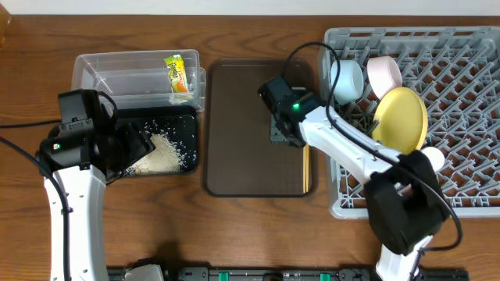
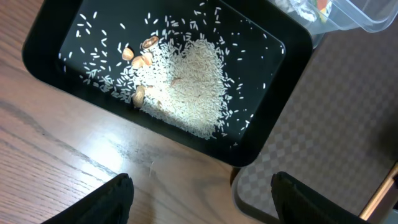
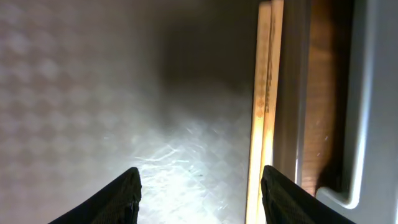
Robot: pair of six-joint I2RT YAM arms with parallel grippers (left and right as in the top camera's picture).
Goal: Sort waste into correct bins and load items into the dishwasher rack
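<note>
Rice scraps (image 1: 162,154) (image 2: 186,81) lie piled in the black tray (image 1: 181,119) (image 2: 273,134). The yellow-green wrapper (image 1: 179,73) sits in the clear tub (image 1: 117,70) (image 2: 360,15). My left gripper (image 1: 134,150) (image 2: 202,205) hangs open over bare wood by the black tray's near edge, holding nothing. Chopsticks (image 1: 305,168) (image 3: 264,93) lie along the right rim of the brown serving tray (image 1: 242,133). Low over them, my right gripper (image 1: 287,133) (image 3: 199,199) is open, the sticks just inside its right finger (image 3: 289,199). The grey rack (image 1: 344,209) holds the blue bowl (image 1: 346,78), pink bowl (image 1: 383,74), yellow plate (image 1: 401,119) and white cup (image 1: 432,158).
A few brown nut pieces (image 2: 140,56) lie among the rice. The brown serving tray (image 2: 323,124) sits between the black tray and the rack, its corner close to the black tray. The rack's grey wall (image 3: 373,93) runs just right of the chopsticks.
</note>
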